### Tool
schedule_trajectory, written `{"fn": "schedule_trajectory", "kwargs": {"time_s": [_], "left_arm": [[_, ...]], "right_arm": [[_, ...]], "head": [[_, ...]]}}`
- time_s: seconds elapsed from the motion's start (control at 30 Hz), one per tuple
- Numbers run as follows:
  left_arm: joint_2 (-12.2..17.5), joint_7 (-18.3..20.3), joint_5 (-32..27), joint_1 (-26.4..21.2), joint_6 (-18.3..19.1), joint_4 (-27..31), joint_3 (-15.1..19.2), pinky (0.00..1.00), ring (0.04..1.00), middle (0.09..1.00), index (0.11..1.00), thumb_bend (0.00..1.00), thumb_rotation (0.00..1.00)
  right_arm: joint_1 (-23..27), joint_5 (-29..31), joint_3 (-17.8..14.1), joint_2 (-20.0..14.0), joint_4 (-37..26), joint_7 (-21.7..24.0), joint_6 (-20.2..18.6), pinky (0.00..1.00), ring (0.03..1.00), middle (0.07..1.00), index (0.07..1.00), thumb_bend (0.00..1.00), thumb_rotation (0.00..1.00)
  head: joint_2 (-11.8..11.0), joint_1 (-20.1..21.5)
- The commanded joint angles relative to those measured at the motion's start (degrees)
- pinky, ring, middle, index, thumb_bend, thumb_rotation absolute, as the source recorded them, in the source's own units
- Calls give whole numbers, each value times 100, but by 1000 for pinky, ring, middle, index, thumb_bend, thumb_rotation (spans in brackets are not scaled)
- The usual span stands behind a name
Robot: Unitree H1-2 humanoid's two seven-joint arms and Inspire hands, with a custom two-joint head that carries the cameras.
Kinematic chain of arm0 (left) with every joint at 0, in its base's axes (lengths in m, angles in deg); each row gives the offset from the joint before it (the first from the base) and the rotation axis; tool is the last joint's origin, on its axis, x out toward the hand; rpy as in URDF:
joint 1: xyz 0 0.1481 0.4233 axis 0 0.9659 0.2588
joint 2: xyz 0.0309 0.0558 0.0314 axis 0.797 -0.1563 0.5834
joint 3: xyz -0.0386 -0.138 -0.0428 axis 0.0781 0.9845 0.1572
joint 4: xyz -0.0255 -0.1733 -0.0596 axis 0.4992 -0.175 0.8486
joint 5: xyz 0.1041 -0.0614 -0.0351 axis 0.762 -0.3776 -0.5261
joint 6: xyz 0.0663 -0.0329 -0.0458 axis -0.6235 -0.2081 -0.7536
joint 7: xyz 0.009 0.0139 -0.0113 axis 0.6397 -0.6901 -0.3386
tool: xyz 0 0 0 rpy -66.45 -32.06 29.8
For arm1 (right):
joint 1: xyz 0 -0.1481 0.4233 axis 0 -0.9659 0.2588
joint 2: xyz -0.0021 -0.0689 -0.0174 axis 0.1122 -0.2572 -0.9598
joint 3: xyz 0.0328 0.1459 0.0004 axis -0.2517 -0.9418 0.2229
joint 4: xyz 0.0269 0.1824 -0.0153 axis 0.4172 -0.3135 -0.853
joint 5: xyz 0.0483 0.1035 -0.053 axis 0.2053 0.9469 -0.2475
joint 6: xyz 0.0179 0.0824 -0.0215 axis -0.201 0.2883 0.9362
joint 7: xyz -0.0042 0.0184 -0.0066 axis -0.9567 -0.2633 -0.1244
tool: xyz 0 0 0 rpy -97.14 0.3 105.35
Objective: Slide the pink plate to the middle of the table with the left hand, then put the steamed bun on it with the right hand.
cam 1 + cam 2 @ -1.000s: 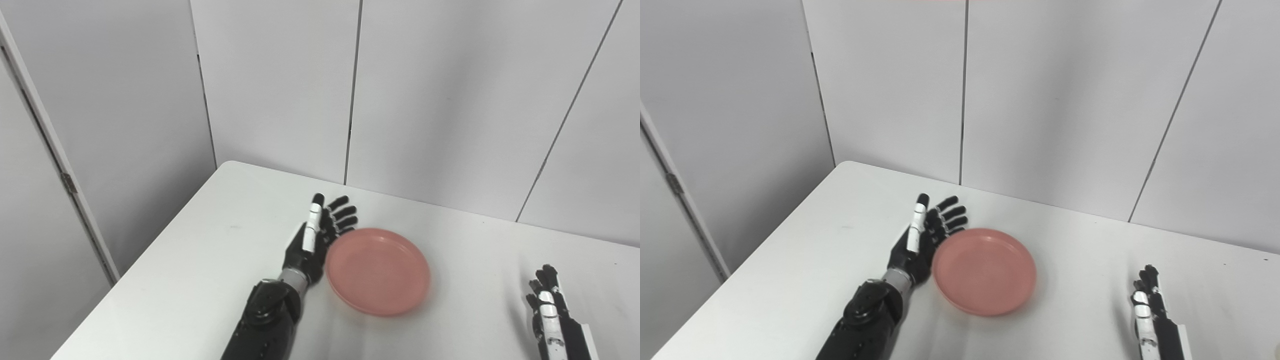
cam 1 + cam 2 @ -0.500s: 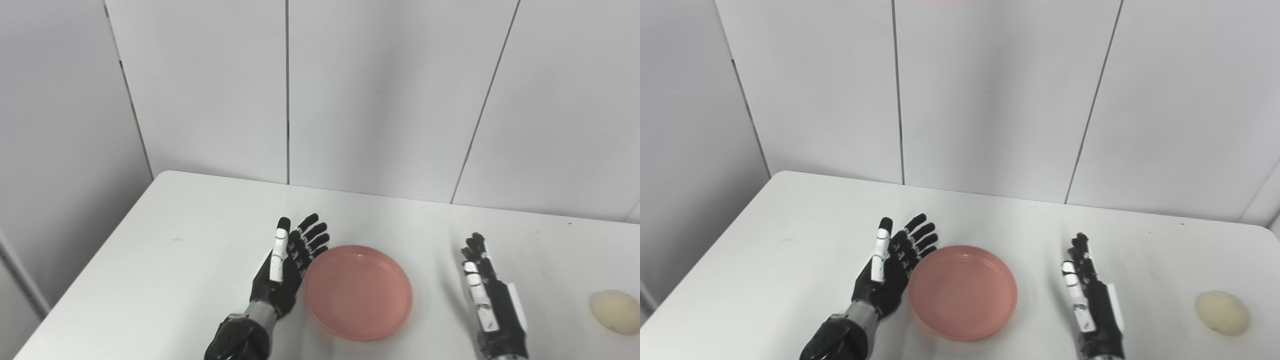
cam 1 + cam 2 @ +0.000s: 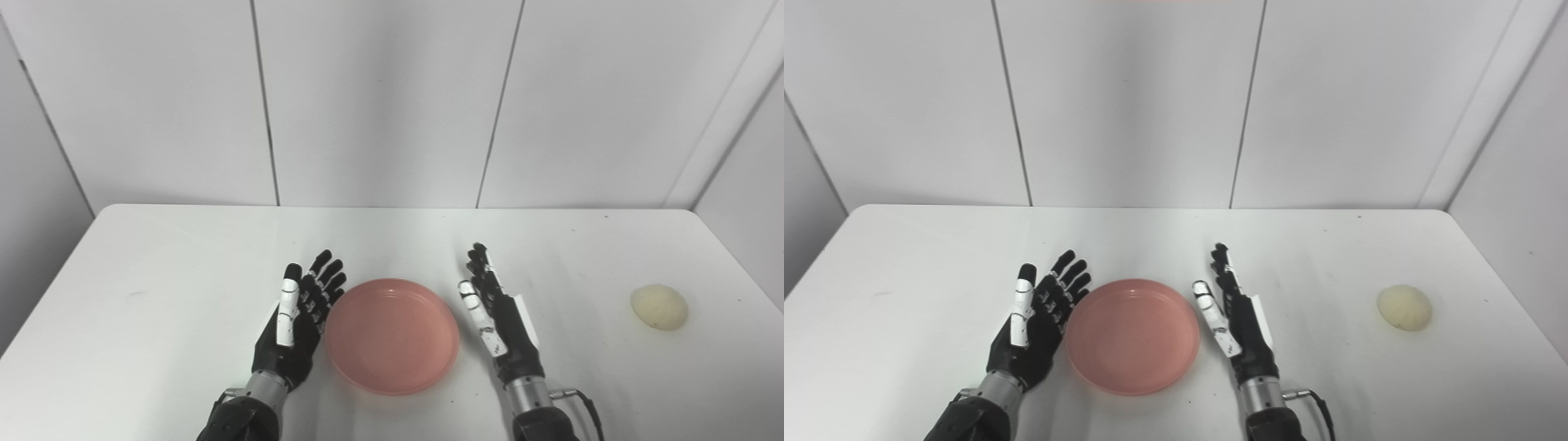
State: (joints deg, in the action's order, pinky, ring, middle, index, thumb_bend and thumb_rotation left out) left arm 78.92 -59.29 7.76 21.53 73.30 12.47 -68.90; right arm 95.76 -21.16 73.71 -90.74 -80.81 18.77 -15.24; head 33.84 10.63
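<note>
The pink plate (image 3: 392,334) lies flat near the middle of the white table (image 3: 184,257), with nothing on it. My left hand (image 3: 299,321) stands open on edge right against the plate's left rim, palm facing it. My right hand (image 3: 499,321) stands open on edge just off the plate's right rim, fingers pointing away from me. The steamed bun (image 3: 659,307), pale cream and rounded, sits alone at the table's right side, well apart from my right hand.
White wall panels (image 3: 380,98) rise straight behind the table's far edge. The table's right edge (image 3: 744,275) runs close past the bun. Bare tabletop lies left of my left hand and between my right hand and the bun.
The camera has swung to the right, bringing the right hand and the bun fully into view. My left hand stays open beside the plate's left rim.
</note>
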Motion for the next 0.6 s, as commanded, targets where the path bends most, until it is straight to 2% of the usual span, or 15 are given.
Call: {"fn": "schedule_trajectory", "kwargs": {"time_s": [0.0,0.23,0.37,0.43,0.57], "left_arm": [[-8,1,101,72,-76,-71,-34,1000,974,971,956,700,1000],[92,72,295,75,-263,-140,-143,1000,999,999,985,688,1000],[130,54,392,61,-388,-197,-185,1000,1000,1000,982,687,1000],[150,55,413,47,-459,-228,-188,1000,1000,1000,979,689,1000],[178,34,477,3,-658,-350,-151,1000,997,992,967,673,1000]], "right_arm": [[45,-7,58,120,5,-59,8,979,966,973,992,580,907],[107,-65,41,155,-114,-117,-161,997,991,974,990,578,914],[245,10,-92,93,-135,-186,-102,1000,992,976,996,550,900],[325,-58,-199,55,-195,-306,-120,1000,982,970,986,570,907],[514,-239,-427,-145,-402,-452,-236,911,912,922,939,541,841]], "head": [[31,45],[93,168],[81,284],[69,363],[27,538]]}}
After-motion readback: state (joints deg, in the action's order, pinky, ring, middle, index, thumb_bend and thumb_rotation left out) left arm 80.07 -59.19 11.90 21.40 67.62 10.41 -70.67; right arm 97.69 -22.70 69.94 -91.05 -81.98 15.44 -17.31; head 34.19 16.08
